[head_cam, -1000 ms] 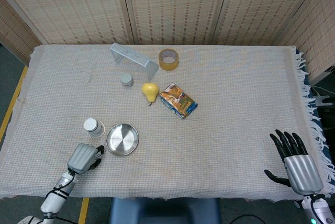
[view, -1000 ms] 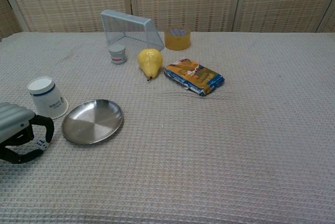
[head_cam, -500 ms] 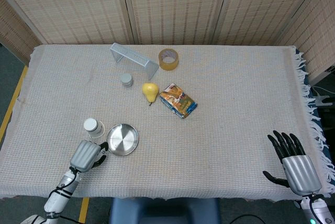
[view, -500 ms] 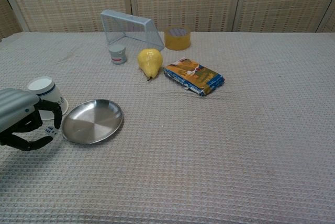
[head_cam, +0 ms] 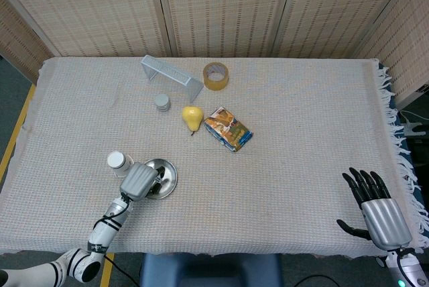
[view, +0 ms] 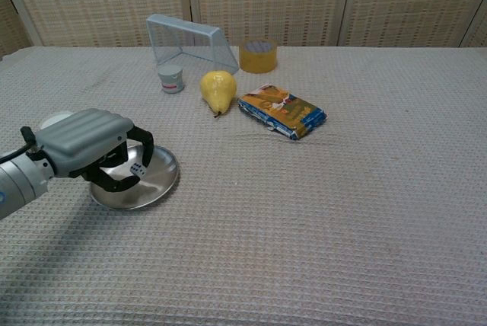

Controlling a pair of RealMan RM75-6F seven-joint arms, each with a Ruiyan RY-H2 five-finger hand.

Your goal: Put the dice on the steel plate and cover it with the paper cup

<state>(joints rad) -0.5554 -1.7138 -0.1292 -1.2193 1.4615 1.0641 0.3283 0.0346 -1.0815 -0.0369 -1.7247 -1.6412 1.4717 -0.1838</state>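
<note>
Near right, your right hand (head_cam: 379,212) sat idle at the table's near edge w/ fingers spread, holding nothing, well apart from the work. Near left, your left hand (view: 91,149) hovered directly over the steel plate (view: 156,181), fingers curled down, pinching the dice (view: 138,168) btwn thumb and a fingertip. The dice hung just above the plate's bowl; whether it touched, I couldn't tell. So the release point lay straight below the fingers. The paper cup (head_cam: 116,161) stood upside down just left of the plate, touching or nearly so, and your left hand was far nearer to it. Further back lay a pear (view: 218,90) and a snack packet (view: 283,110).
</note>
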